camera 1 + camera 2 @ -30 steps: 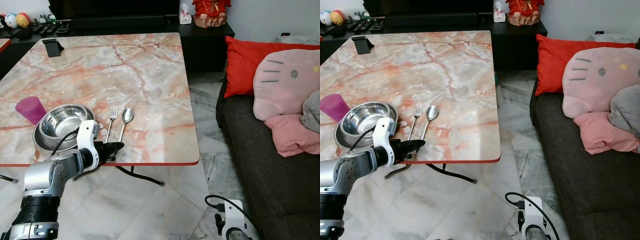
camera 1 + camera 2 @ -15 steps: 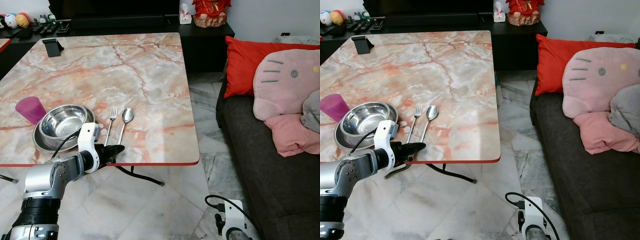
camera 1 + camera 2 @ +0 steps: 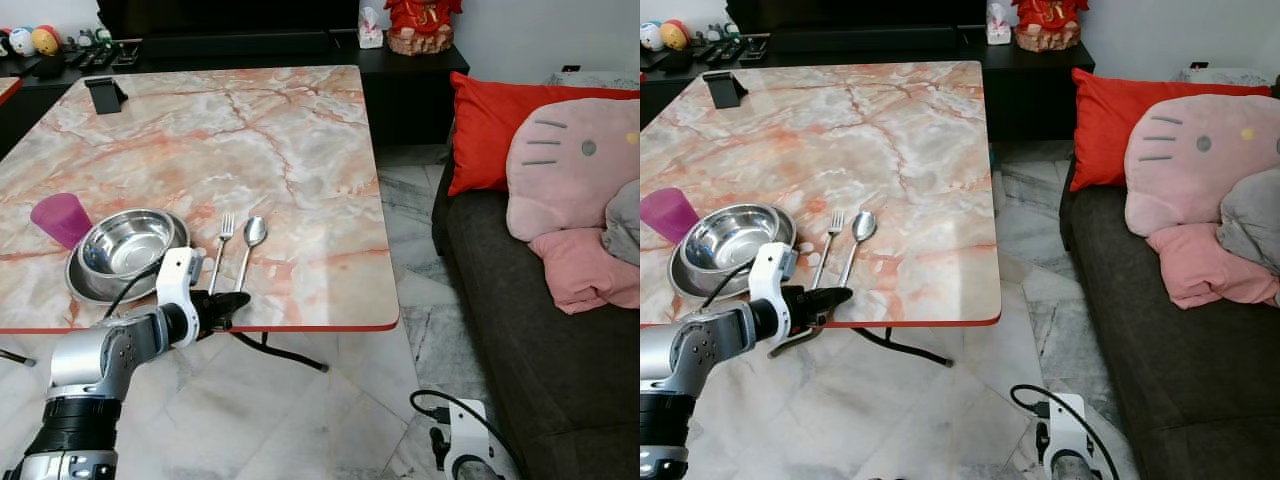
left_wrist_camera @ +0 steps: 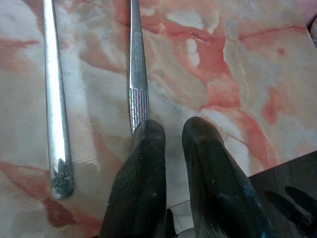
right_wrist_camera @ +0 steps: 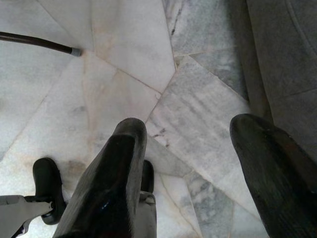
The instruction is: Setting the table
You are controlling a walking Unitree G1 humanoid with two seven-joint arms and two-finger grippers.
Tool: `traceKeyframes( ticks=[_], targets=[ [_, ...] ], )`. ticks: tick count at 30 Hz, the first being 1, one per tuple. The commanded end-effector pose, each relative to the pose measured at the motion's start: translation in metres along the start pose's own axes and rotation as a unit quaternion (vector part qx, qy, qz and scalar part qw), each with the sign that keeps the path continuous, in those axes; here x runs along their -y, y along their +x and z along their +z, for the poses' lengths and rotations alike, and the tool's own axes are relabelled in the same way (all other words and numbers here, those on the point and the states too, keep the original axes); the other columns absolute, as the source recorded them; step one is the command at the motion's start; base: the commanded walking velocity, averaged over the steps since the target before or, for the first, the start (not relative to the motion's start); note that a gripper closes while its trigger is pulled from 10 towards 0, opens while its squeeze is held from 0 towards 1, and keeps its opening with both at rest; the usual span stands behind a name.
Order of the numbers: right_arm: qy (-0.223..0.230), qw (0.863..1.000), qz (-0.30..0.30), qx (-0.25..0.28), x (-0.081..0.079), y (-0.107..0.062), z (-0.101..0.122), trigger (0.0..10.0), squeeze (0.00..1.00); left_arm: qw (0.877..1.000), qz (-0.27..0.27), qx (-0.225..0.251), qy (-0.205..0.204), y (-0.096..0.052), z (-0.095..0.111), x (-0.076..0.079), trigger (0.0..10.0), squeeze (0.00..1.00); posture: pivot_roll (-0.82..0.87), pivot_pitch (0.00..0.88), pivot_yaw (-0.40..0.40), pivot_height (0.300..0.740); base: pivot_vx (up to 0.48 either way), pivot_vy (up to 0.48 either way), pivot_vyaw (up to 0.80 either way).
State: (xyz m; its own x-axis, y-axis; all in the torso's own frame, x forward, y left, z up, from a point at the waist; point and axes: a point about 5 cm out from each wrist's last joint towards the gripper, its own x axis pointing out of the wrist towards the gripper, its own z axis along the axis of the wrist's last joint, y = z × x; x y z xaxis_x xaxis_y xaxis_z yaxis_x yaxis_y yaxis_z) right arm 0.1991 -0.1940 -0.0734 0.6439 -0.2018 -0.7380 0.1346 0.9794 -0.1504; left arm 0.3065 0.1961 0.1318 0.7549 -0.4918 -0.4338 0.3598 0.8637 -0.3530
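Note:
On the marble table, near its front edge, a fork and a spoon lie side by side. To their left a steel bowl sits on a plate, with a purple cup beyond it. My left gripper hovers at the front edge just below the cutlery handles. In the left wrist view its fingertips are slightly apart, holding nothing, right at the patterned end of one handle. My right gripper hangs open over the floor.
A dark sofa with red and pink cushions stands to the right. A black phone stand sits at the table's far left corner. A dark cabinet with ornaments runs along the back. Marble floor lies in front.
My left gripper has sunk slightly toward the table's front edge and then stayed put. The cutlery, bowl and cup have not moved.

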Motion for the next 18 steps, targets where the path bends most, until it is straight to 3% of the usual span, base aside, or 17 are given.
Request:
traceKeyframes(
  ticks=[1, 18],
  targets=[
    [0.003, 1.000, 0.001, -0.015, -0.0008, -0.0013, -0.0069, 10.0, 0.00, 1.000, -0.002, -0.008, 0.003, -0.0026, -0.0010, 0.0007, 10.0, 0.00, 0.06, 0.092, 0.054, 0.740, 0.000, 0.000, 0.00],
    [0.003, 1.000, 0.002, -0.015, -0.0013, -0.0013, -0.0070, 10.0, 0.00, 1.000, -0.013, 0.001, 0.007, -0.0023, 0.0039, 0.0047, 10.0, 0.00, 0.06, 0.094, 0.053, 0.740, 0.000, 0.000, 0.00]
  ],
)
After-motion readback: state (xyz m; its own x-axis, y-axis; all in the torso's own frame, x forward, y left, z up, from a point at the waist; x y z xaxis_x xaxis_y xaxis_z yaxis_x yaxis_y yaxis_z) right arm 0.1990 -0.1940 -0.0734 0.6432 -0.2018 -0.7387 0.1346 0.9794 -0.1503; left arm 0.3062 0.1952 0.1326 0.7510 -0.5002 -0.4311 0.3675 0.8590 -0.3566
